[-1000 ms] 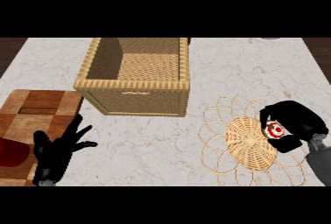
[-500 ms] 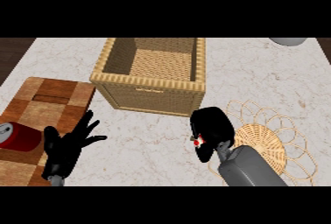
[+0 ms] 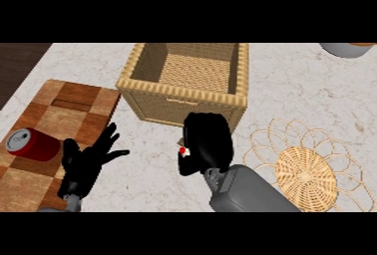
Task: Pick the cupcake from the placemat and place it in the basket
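My right hand (image 3: pixel 206 144) is curled round the cupcake (image 3: pixel 183 149), of which only a red and white bit shows at the hand's left side. The hand hangs just in front of the woven basket (image 3: pixel 177 97), near its front right corner. The round wicker placemat (image 3: pixel 313 174) lies bare on the counter to the right of my right forearm. At the lower left my left hand (image 3: pixel 85 162) rests open with fingers spread, over the edge of the wooden board.
A checkered wooden cutting board (image 3: pixel 52 124) lies at the left with a red can (image 3: pixel 31 144) standing upright on it. A grey bowl (image 3: pixel 346 49) shows at the top right edge. The marble counter ends at the upper left.
My right hand has carried the cupcake leftward off the placemat and up to the basket's front. The view has shifted, so the basket and board sit further right. The left hand stayed open.
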Robot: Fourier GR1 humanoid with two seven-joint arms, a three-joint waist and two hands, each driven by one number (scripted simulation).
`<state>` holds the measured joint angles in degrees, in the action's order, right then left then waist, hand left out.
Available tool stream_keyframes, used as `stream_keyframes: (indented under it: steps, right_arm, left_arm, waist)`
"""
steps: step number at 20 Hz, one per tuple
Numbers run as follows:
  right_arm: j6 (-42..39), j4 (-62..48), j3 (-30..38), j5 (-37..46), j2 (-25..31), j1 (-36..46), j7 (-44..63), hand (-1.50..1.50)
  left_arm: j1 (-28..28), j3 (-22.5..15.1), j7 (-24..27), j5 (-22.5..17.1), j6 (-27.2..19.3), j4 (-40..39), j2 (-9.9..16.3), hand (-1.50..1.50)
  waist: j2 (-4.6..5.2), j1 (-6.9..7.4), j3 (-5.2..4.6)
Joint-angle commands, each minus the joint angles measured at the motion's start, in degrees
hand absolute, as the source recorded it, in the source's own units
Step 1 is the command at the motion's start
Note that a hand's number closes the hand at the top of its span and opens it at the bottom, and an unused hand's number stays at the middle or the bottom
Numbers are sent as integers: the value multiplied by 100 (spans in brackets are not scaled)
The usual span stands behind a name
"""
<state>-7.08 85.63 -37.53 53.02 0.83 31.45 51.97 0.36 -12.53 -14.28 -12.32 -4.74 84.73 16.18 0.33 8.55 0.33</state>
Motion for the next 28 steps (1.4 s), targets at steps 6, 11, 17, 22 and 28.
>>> stream_keyframes:
  steps: [6, 11, 17, 22, 28]
  right_arm:
    - [2375, 663, 48, 61, -81, 1470, 1475, 150]
    - [2561, 320, 297, 332, -81, 2378, 2331, 150]
    - [2580, -202, 802, 486, -80, 3480, 2860, 150]
    - [2481, -895, 1245, 298, -80, 4314, 3076, 150]
    - [2532, -1845, 1508, 47, -80, 4973, 3168, 150]
  left_arm:
    - [-31, -66, -355, 147, -57, -391, 118, 0]
    - [61, -25, -349, 150, -102, -359, 161, 0]
    - [42, 48, -298, 104, -61, -427, 199, 0]
    - [103, -5, -333, 168, -142, -500, 144, 0]
    - [197, 65, -212, 180, -134, -477, 200, 0]
  waist:
    - [-14, 73, -47]
    - [-84, -6, -73]
    - [-64, -76, -84]
    - [-12, -153, -78]
    - [16, -230, -74]
